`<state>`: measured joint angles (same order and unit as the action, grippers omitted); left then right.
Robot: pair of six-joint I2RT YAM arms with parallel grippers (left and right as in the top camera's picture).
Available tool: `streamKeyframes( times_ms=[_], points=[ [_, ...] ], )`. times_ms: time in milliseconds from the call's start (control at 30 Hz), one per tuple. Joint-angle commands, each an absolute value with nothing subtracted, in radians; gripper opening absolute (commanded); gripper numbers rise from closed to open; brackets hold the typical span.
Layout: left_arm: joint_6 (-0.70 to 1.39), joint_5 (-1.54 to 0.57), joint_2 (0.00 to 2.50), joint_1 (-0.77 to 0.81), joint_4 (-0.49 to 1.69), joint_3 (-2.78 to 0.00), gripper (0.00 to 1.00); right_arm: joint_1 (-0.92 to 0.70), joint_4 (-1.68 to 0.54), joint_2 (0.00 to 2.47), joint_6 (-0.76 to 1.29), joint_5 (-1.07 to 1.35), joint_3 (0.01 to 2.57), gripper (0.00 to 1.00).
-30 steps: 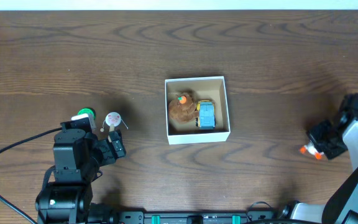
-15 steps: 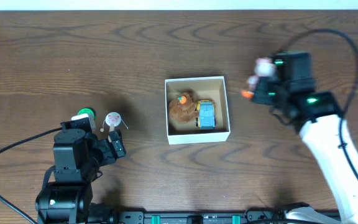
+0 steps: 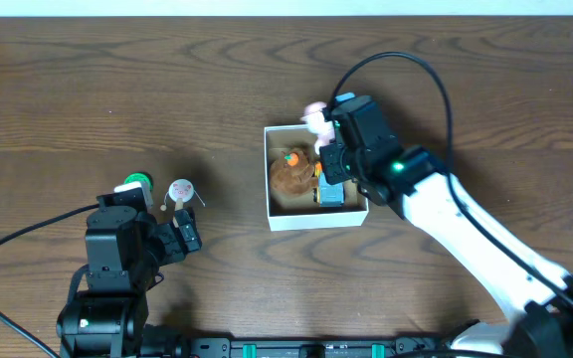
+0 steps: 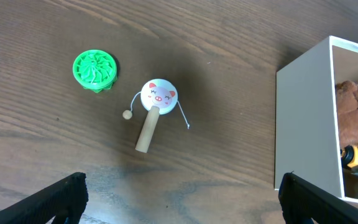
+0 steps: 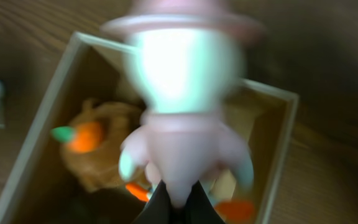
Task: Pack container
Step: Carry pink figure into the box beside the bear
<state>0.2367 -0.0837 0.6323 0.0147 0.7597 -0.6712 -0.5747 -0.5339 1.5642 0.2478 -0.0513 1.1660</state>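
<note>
The container (image 3: 306,220) sits open side up on the desk (image 3: 88,89), square, so no side runs longer. It is right under the right gripper (image 3: 328,139), which is clamped on a blurred pink figure (image 5: 182,93). The left gripper (image 4: 179,208) hangs spread apart, well off to the side.

Overhead and left wrist feeds reach me sharp and evenly lit, with soft shadows on the counter (image 3: 88,89). My right wrist feed is blurred: the pink toy (image 5: 185,81) glares white, the container (image 5: 35,118) dim behind.
</note>
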Motion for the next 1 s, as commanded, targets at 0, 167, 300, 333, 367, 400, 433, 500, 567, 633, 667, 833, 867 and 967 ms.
streamKeyframes(
  times_ms=[0, 167, 300, 333, 367, 400, 433, 500, 567, 633, 667, 833, 867, 967],
  points=[
    [0.246, -0.094, 0.634, 0.01, 0.764, -0.691, 0.98, -0.574, -0.503, 1.6, 0.227, -0.079, 1.184, 0.03],
    [0.246, -0.094, 0.634, 0.01, 0.764, -0.691, 0.98, -0.563, -0.474, 1.61, 0.222, -0.079, 1.184, 0.21],
    [0.246, -0.094, 0.634, 0.01, 0.764, -0.691, 0.98, -0.562, -0.479, 1.61, 0.211, -0.078, 1.184, 0.52],
    [0.246, -0.094, 0.634, 0.01, 0.764, -0.691, 0.98, -0.562, -0.479, 1.61, 0.209, -0.078, 1.184, 0.56],
    [0.246, -0.094, 0.634, 0.01, 0.764, -0.691, 0.98, -0.562, -0.48, 1.61, 0.207, -0.078, 1.184, 0.64],
    [0.246, -0.094, 0.634, 0.01, 0.764, -0.691, 0.98, -0.562, -0.48, 1.61, 0.208, -0.078, 1.184, 0.64],
    [0.246, -0.094, 0.634, 0.01, 0.764, -0.691, 0.98, -0.562, -0.48, 1.61, 0.208, -0.078, 1.184, 0.64],
    [0.246, -0.094, 0.634, 0.01, 0.764, -0.691, 0.98, -0.562, -0.482, 1.61, 0.208, -0.078, 1.184, 0.64],
    [0.246, -0.094, 0.634, 0.01, 0.764, -0.691, 0.98, -0.562, -0.482, 1.61, 0.208, -0.078, 1.184, 0.64],
    [0.246, -0.094, 0.634, 0.01, 0.764, -0.691, 0.98, -0.562, -0.483, 1.61, 0.208, -0.078, 1.184, 0.64],
    [0.246, -0.094, 0.634, 0.01, 0.764, -0.691, 0.98, -0.562, -0.483, 1.61, 0.208, -0.077, 1.184, 0.62],
    [0.246, -0.094, 0.634, 0.01, 0.764, -0.691, 0.98, -0.564, -0.482, 1.61, 0.142, 0.025, 1.184, 0.17],
    [0.246, -0.094, 0.634, 0.01, 0.764, -0.691, 0.98, -0.564, -0.482, 1.61, 0.141, 0.026, 1.184, 0.07],
    [0.246, -0.094, 0.634, 0.01, 0.764, -0.691, 0.98, -0.564, -0.473, 1.61, 0.165, -0.019, 1.184, 0.01]
  ],
)
